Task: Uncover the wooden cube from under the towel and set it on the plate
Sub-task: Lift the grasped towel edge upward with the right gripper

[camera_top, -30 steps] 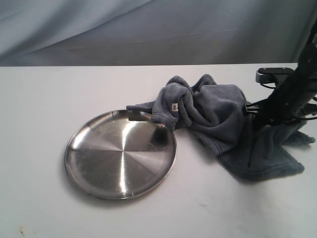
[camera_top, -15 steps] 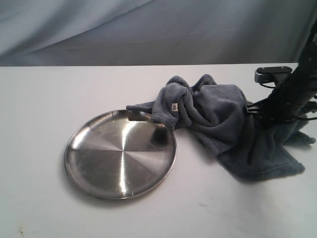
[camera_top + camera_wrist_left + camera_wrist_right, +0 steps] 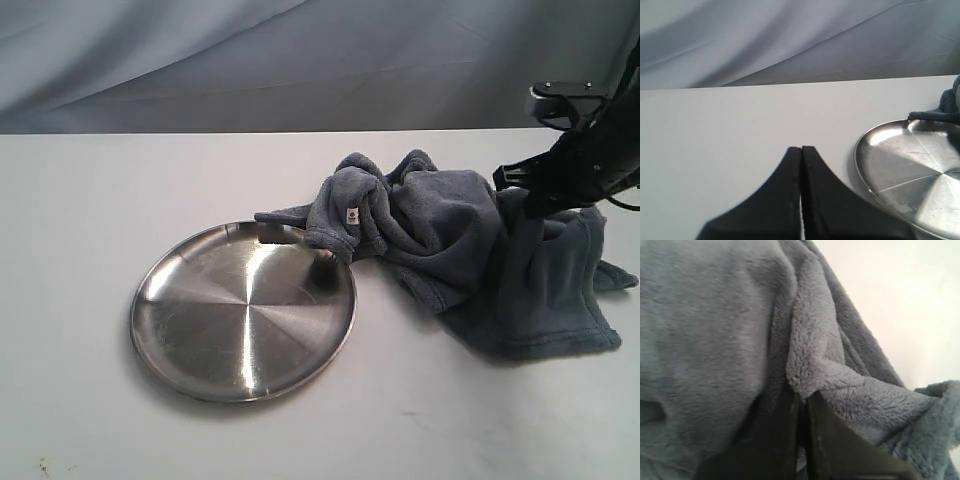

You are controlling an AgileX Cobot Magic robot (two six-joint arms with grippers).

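The grey-blue fleece towel [image 3: 440,235] lies bunched on the table right of the steel plate [image 3: 243,311], one corner resting on the plate's far rim. My right gripper [image 3: 530,205] is shut on a fold of the towel [image 3: 840,375] at its right side, and that part hangs lifted from the table. The wooden cube is hidden. My left gripper [image 3: 801,150] is shut on nothing, hovering over bare table beside the plate [image 3: 912,175]; the exterior view does not show it.
The white table [image 3: 90,220] stretches left and in front of the plate. A grey-blue cloth backdrop [image 3: 300,60] hangs behind the table's far edge. The right arm [image 3: 600,140] stands at the right border.
My right gripper has risen and shifted slightly right, pulling the towel's right portion up with it. The plate and the bunched left part of the towel have not moved.
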